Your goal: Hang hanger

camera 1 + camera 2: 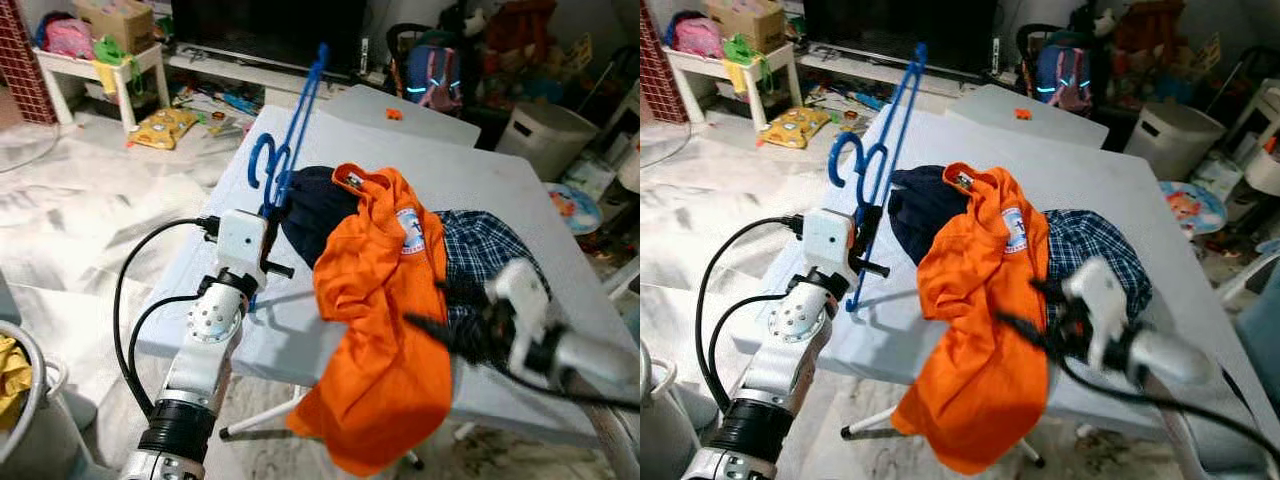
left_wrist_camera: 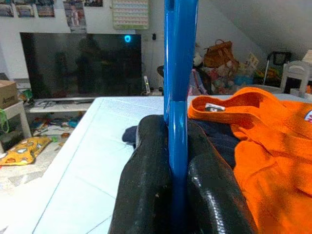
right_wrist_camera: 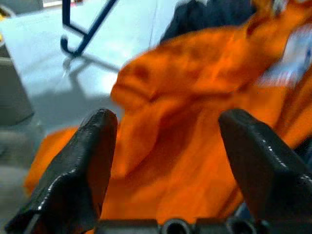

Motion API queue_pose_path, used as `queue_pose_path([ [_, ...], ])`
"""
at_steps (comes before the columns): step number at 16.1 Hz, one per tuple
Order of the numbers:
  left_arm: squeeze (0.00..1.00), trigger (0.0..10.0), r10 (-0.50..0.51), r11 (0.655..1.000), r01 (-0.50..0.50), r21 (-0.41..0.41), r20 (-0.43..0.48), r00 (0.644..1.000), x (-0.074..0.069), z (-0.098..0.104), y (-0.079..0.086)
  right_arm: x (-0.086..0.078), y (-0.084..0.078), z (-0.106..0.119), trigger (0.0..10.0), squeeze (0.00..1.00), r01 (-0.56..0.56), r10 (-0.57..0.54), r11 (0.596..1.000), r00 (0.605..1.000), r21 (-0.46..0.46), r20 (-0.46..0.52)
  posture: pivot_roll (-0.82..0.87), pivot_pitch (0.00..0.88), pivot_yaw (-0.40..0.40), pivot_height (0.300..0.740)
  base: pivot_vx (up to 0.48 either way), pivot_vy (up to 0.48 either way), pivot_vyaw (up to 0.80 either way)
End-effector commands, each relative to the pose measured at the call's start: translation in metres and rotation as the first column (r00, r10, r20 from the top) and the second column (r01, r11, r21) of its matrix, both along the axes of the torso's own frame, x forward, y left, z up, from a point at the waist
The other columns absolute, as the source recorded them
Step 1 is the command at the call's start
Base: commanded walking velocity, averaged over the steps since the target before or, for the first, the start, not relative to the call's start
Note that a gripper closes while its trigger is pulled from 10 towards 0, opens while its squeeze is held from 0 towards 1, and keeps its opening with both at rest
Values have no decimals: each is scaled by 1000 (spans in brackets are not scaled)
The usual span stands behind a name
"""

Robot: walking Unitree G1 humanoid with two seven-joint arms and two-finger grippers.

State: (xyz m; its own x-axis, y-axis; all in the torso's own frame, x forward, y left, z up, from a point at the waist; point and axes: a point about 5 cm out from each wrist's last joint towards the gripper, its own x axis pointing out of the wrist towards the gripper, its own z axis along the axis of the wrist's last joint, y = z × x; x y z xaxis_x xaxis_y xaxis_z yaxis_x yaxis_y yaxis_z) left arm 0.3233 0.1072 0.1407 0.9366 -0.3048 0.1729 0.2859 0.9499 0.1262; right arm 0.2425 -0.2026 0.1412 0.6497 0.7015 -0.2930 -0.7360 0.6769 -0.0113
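A blue plastic hanger (image 1: pixel 293 130) stands upright over the left part of the white table (image 1: pixel 480 175), hook toward me. My left gripper (image 1: pixel 272 212) is shut on its lower bar; in the left wrist view both fingers (image 2: pixel 146 180) press the blue bar (image 2: pixel 179 73). An orange shirt (image 1: pixel 385 320) lies across the table and droops over the near edge. My right gripper (image 1: pixel 432 328), blurred, hovers at the shirt's right side. In the right wrist view it (image 3: pixel 168 129) is open, with the orange cloth (image 3: pixel 195 83) just ahead of the fingers (image 3: pixel 92 146).
A navy garment (image 1: pixel 312 212) and a plaid shirt (image 1: pixel 482 250) lie under and beside the orange one. A basket (image 1: pixel 25 400) with yellow cloth sits at lower left. Beyond the table are a TV stand, a backpack (image 1: pixel 435 75) and a white bin (image 1: pixel 545 135).
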Motion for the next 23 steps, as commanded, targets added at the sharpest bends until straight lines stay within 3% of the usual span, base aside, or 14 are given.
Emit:
queue_pose_path([
  [1,0,10000,-25,1000,25,3,-48,999,-1,-9,-5,-3,-3,6,10000,1000,11,-11,1000,1000,4,-4,141,0,-127,740,0,0,0],
  [4,0,10000,-33,999,34,13,-45,998,0,-9,-5,-17,2,-10,10000,1000,9,-10,1000,996,-20,-85,141,0,-123,740,0,0,0],
  [6,0,10000,-42,999,42,4,-45,998,-1,-8,-6,-10,4,-18,10000,1000,93,-95,995,993,-32,-66,142,0,-122,740,0,0,0],
  [7,0,10000,-44,999,44,5,-46,998,-1,-9,-6,2,7,-25,10000,1000,214,-215,976,976,-47,-22,142,0,-122,740,0,0,0],
  [10,0,10000,-46,999,47,5,-43,998,-1,-8,-6,17,20,-38,10000,1000,400,-400,916,916,-24,-24,148,0,-124,740,0,0,0],
  [12,0,10000,-46,999,46,8,-44,998,-1,-8,-5,17,29,-44,10000,1000,442,-442,897,896,-16,-38,148,0,-121,740,0,0,0],
  [15,0,10000,-47,999,48,10,-43,998,0,-7,-4,9,33,-57,10000,1000,444,-448,894,890,-56,-82,152,0,-118,740,0,0,0],
  [18,0,10000,-47,999,48,14,-45,998,0,-7,-3,6,25,-46,10000,1000,458,-459,888,886,-38,-70,148,0,-110,740,0,0,0],
  [21,0,10000,-56,998,56,15,-45,997,1,-7,-5,-3,27,-43,10000,1000,378,-383,924,919,-63,-94,143,0,-105,740,0,0,0],
  [23,0,10000,-59,998,59,16,-44,997,2,-7,-6,-7,34,-55,10000,969,379,-388,921,913,-88,-124,143,0,-106,740,0,0,0],
])
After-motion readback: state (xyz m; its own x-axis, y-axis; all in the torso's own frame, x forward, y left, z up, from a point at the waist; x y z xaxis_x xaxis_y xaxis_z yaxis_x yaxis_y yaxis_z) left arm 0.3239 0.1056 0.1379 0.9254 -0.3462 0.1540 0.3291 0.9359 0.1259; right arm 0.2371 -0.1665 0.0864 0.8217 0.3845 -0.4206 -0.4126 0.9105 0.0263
